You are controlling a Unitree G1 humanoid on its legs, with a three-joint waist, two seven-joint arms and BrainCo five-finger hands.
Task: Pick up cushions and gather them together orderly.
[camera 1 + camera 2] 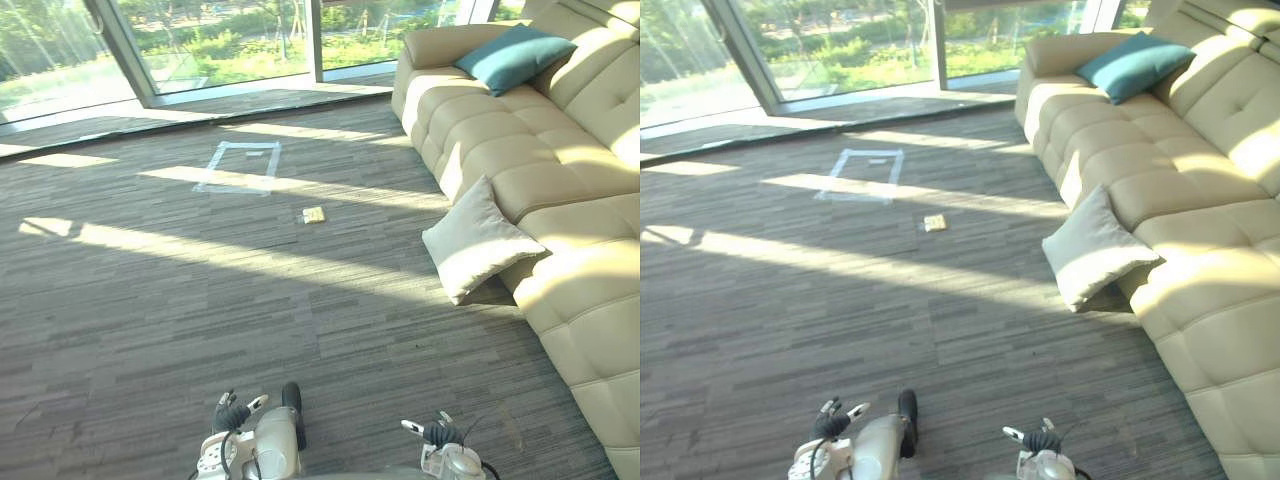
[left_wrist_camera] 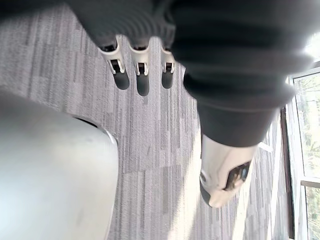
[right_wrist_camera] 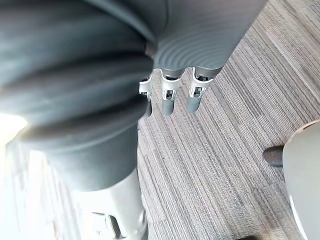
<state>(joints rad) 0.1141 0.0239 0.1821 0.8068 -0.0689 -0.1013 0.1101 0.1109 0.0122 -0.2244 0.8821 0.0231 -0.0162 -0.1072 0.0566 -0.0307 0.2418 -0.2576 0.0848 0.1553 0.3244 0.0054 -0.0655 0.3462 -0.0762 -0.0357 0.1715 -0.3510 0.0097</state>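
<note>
A beige cushion stands on the carpet, leaning against the front of the cream sofa at the right. A teal cushion lies on the sofa's seat near its far armrest. Both cushions are well ahead of me and to the right, far from my hands. My left hand hangs over bare carpet with its fingers straight and nothing in it. My right hand also hangs over the carpet, fingers relaxed and holding nothing.
A white tape rectangle marks the carpet ahead, with a small yellowish object lying just short of it to the right. Glass walls close the far side. Wide carpet stretches between me and the sofa.
</note>
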